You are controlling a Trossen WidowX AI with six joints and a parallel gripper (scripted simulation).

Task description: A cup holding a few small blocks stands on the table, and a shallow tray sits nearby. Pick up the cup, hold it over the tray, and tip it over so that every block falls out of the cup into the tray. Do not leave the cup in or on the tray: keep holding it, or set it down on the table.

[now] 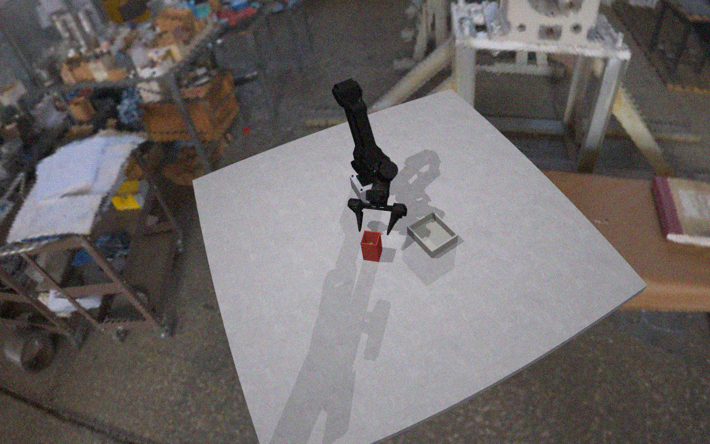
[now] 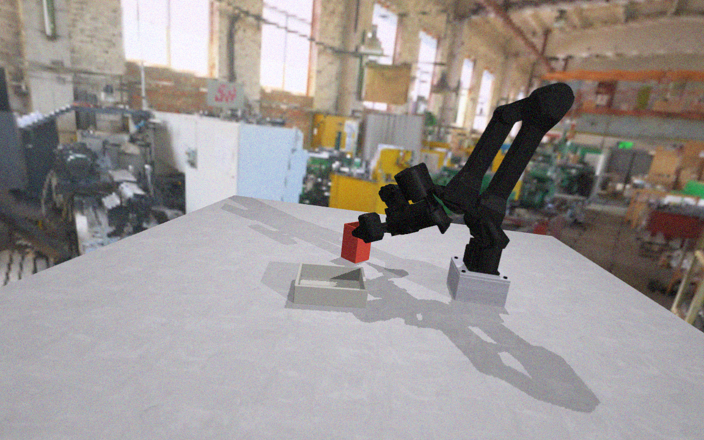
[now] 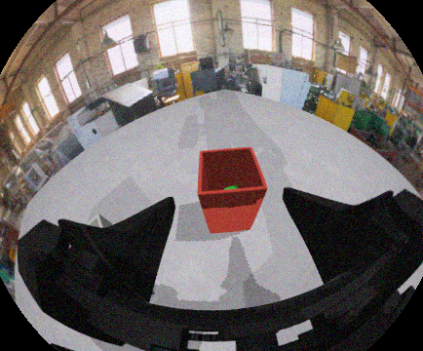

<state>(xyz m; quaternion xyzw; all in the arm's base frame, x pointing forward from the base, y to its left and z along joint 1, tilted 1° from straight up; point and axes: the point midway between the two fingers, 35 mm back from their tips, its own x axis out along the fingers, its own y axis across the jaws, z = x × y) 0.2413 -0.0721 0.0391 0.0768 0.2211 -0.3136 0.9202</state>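
A red square cup (image 1: pixel 371 249) (image 2: pixel 353 249) (image 3: pixel 233 214) stands upright on the table. A green block (image 1: pixel 370 243) (image 3: pixel 231 187) shows inside it; any other blocks are hidden by its walls. The shallow grey-green tray (image 1: pixel 436 252) (image 2: pixel 330 298) sits beside the cup, to its right in the top view. No block shows in the part of it that I see. My gripper (image 1: pixel 373 232) (image 3: pixel 230 198) is wide open and empty. Its fingertips are just short of the cup, on the arm's side, one toward each side of it. In the exterior view the gripper partly covers the cup.
The table (image 1: pixel 484 325) (image 2: pixel 152 350) carries the arm's pale base block (image 2: pixel 477 287), behind the gripper. The tray's corner is close to the right-hand finger in the top view. Arm shadows fall across the table, cup and tray.
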